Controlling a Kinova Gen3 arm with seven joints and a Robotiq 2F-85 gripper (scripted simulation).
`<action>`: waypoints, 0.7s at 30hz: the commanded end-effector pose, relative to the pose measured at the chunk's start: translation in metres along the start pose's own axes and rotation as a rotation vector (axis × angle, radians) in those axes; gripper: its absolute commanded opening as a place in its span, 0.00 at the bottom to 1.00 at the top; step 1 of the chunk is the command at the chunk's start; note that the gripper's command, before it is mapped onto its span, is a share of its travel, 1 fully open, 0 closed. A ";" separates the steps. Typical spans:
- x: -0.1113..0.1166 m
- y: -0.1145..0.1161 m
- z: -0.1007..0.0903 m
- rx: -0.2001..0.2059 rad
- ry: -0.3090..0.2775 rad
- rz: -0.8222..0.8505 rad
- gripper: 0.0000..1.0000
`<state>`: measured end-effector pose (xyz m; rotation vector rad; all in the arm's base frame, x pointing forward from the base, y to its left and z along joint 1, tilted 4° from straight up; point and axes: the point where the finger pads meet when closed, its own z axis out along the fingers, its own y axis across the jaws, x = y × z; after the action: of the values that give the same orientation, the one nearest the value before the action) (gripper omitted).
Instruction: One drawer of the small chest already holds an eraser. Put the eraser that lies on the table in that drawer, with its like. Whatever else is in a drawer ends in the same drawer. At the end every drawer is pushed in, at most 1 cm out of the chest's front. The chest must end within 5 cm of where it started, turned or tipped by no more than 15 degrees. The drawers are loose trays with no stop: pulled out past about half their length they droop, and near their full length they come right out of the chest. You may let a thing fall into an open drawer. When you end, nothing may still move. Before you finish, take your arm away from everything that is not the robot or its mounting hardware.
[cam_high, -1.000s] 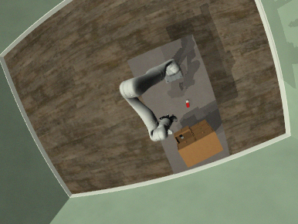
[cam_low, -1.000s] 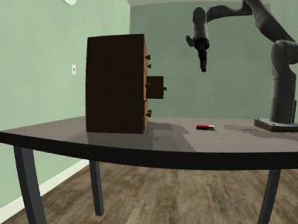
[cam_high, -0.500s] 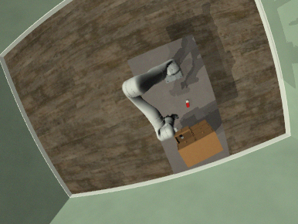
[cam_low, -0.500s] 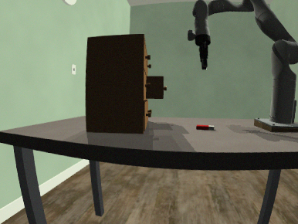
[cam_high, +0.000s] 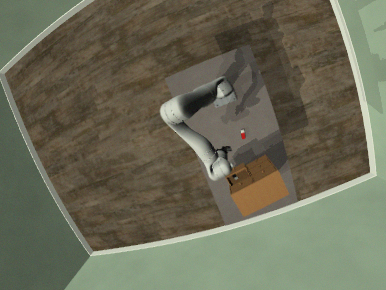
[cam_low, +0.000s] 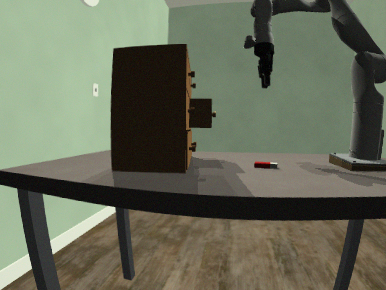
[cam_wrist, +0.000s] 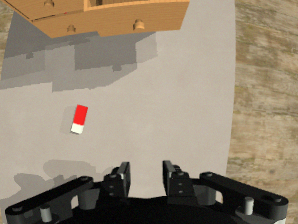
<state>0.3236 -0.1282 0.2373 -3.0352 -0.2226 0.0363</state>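
Note:
The eraser (cam_high: 243, 134) (cam_low: 265, 164) (cam_wrist: 79, 119), red with a white end, lies flat on the table in front of the chest. The wooden chest (cam_high: 260, 195) (cam_low: 150, 110) stands upright. One middle-height drawer (cam_low: 201, 113) (cam_wrist: 160, 20) sticks well out of its front. A small light thing (cam_high: 235, 177) shows in it in the top view, too small to name. The other drawers look in or nearly in. My gripper (cam_high: 228, 149) (cam_low: 265, 86) (cam_wrist: 146, 171) is partly open and empty, pointing down high above the table. In the wrist view the eraser is ahead and left of the fingers.
The table (cam_high: 200, 82) (cam_low: 225, 182) (cam_wrist: 195, 100) carries the chest near one end and the robot base (cam_high: 225, 100) (cam_low: 357, 161) at the other. Small knobs (cam_low: 193, 85) (cam_wrist: 71, 28) stick out of the chest's front. The table's edge runs beyond the gripper's right in the wrist view.

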 end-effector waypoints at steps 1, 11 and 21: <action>-0.001 0.000 -0.001 -0.011 0.001 -0.012 0.33; -0.002 0.000 -0.002 -0.027 0.001 -0.039 0.33; -0.002 0.000 -0.003 -0.031 0.001 -0.046 0.33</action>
<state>0.3216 -0.1287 0.2396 -3.0586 -0.2960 0.0293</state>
